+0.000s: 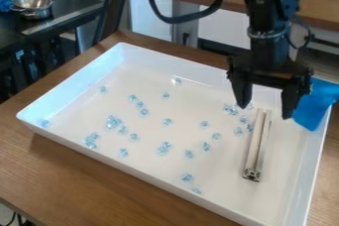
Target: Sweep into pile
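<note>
Camera view: the gripper [265, 111] hangs with its fingers spread, pinching nothing. The pale bar [256, 145] lies in the white tray [149, 168] below the gripper, its far end appearing between the fingertips. Blue bits [114, 122] lie scattered from beneath the gripper out to the view's left of it. Closing off-centre could nudge the bar askew; bits near it might jam the grip. The blue sheet [313, 105] just beside the gripper could snag a finger.
</note>
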`<state>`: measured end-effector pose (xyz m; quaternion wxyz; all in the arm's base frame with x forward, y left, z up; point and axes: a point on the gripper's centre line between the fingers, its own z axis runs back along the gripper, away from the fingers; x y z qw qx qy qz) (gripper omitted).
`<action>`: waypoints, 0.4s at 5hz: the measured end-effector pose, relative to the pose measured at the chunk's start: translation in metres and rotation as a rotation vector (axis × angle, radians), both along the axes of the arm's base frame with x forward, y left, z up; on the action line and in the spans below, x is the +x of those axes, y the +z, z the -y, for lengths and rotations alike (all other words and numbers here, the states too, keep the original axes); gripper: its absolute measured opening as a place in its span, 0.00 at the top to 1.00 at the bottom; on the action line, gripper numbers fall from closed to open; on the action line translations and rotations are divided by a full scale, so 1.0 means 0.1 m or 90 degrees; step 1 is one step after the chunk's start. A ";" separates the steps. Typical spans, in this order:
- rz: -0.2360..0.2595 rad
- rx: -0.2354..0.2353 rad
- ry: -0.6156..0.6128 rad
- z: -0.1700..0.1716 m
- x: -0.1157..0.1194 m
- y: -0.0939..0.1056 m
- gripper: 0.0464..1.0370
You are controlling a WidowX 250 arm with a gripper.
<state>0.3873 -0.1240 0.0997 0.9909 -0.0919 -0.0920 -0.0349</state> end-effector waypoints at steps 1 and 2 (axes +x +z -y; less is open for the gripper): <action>0.018 0.004 0.015 -0.02 0.03 -0.05 0.04; 0.021 0.019 0.029 -0.04 0.06 -0.12 0.04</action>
